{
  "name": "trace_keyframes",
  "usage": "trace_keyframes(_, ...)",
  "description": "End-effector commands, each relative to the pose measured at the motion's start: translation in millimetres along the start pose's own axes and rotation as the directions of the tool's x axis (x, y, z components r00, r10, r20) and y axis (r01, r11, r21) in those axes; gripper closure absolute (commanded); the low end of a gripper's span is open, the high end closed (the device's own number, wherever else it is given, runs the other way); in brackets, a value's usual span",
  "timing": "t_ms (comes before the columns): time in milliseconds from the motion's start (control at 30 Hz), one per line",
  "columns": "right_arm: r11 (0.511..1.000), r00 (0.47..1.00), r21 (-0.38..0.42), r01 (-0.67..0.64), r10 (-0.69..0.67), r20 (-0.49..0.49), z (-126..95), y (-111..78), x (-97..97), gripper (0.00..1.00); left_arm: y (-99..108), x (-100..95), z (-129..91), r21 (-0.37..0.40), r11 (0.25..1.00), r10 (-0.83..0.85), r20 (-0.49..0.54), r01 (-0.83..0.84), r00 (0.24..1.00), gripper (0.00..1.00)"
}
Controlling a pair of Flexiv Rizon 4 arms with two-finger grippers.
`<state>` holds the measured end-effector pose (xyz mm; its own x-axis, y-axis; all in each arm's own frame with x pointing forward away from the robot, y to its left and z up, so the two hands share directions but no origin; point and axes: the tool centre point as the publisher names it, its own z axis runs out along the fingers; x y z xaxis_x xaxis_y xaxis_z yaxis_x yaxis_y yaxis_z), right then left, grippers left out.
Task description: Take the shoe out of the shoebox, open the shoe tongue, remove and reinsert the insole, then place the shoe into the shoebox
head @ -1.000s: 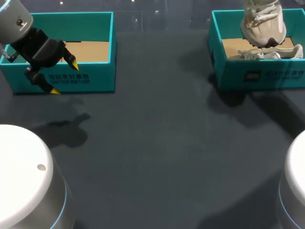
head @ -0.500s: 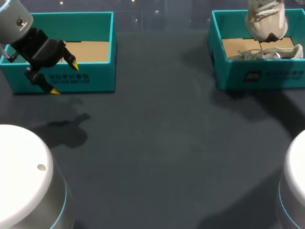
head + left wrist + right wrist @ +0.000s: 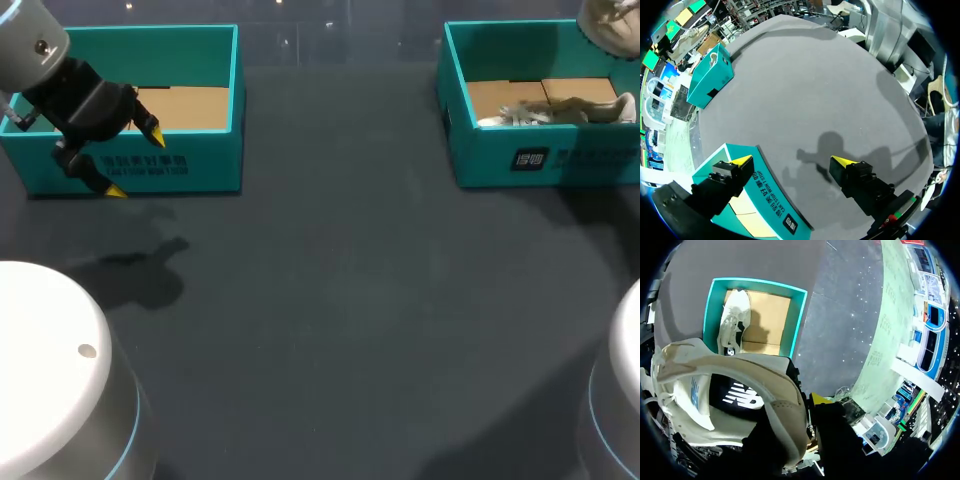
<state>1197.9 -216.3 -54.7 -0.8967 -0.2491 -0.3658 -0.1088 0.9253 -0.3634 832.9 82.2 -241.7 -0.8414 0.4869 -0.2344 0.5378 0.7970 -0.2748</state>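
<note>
There is wide room to pass over the worktop (image 3: pixel 340 300) between the left box (image 3: pixel 215 160) and the right box (image 3: pixel 485 155). Their walls block the far corners.

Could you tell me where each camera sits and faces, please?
Head: above, behind, facing down on the table; left gripper shows.
Left wrist: on left arm, facing out past its open gripper over the left shoebox.
Right wrist: on right arm, facing down past the right gripper holding a shoe into the right shoebox.
Head, right wrist share the second shoe.
</note>
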Motion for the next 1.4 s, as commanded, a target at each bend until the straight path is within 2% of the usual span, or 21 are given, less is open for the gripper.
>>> trace_keyframes(33,0.997,0.997,-0.001,-0.072,0.072,-0.034,22.5,-17.8,-11.1,1.0,-0.3,0.5,-0.6,-0.002,1.0,0.001,-0.001,-0.001,1.0,0.0)
trace_keyframes(100,0.981,0.98,0.049,-0.19,0.192,-0.046,28.8,-29.4,-5.6,1.0,-0.3,0.5,-0.6,-0.002,1.0,0.001,-0.001,-0.001,1.0,0.0)
trace_keyframes(233,0.899,0.903,0.128,-0.419,0.427,-0.044,35.0,-48.5,12.7,1.0,-0.3,0.5,-0.6,-0.002,1.0,0.001,-0.001,-0.001,1.0,0.0)
trace_keyframes(267,0.867,0.875,0.17,-0.468,0.481,-0.046,36.6,-51.9,17.6,1.0,-0.3,0.5,-0.6,-0.002,1.0,0.001,-0.001,-0.001,1.0,0.0)
trace_keyframes(333,0.767,0.788,0.257,-0.587,0.615,-0.036,38.1,-59.5,28.6,1.0,-0.3,0.5,-0.6,-0.002,1.0,0.001,-0.001,-0.001,1.0,0.0)
trace_keyframes(400,0.69,0.71,0.274,-0.67,0.704,-0.036,39.4,-65.3,39.4,1.0,-0.3,0.5,-0.6,-0.002,1.0,0.001,-0.001,-0.001,1.0,0.0)
trace_keyframes(833,0.69,0.71,0.274,-0.67,0.704,-0.036,39.4,-65.3,39.4,1.0,-0.3,0.5,-0.6,-0.002,1.0,0.001,-0.001,-0.001,1.0,0.0)
trace_keyframes(900,0.595,0.616,0.309,-0.742,0.787,-0.037,46.0,-70.1,47.7,1.0,-0.3,0.5,-0.6,-0.002,1.0,0.001,-0.001,-0.001,1.0,0.0)
trace_keyframes(1033,0.475,0.493,0.334,-0.814,0.869,-0.034,51.1,-72.4,58.4,1.0,-0.3,0.5,-0.6,-0.002,1.0,0.001,-0.001,-0.001,1.0,0.0)
trace_keyframes(1167,0.307,0.356,0.37,-0.877,0.932,0.071,48.2,-71.9,64.0,1.0,-0.3,0.5,-0.6,-0.002,1.0,0.001,-0.001,-0.001,1.0,0.0)
trace_keyframes(1200,0.295,0.347,0.374,-0.879,0.934,0.079,47.8,-70.6,65.2,1.0,-0.3,0.5,-0.6,-0.002,1.0,0.001,-0.001,-0.001,1.0,0.0)
trace_keyframes(1233,0.263,0.316,0.368,-0.892,0.944,0.091,48.2,-68.4,66.2,1.0,-0.3,0.5,-0.6,-0.002,1.0,0.001,-0.001,-0.001,1.0,0.0)
trace_keyframes(1400,0.263,0.316,0.368,-0.892,0.944,0.091,48.2,-68.4,66.2,1.0,-0.3,0.5,-0.6,-0.002,1.0,0.001,-0.001,-0.001,1.0,0.0)
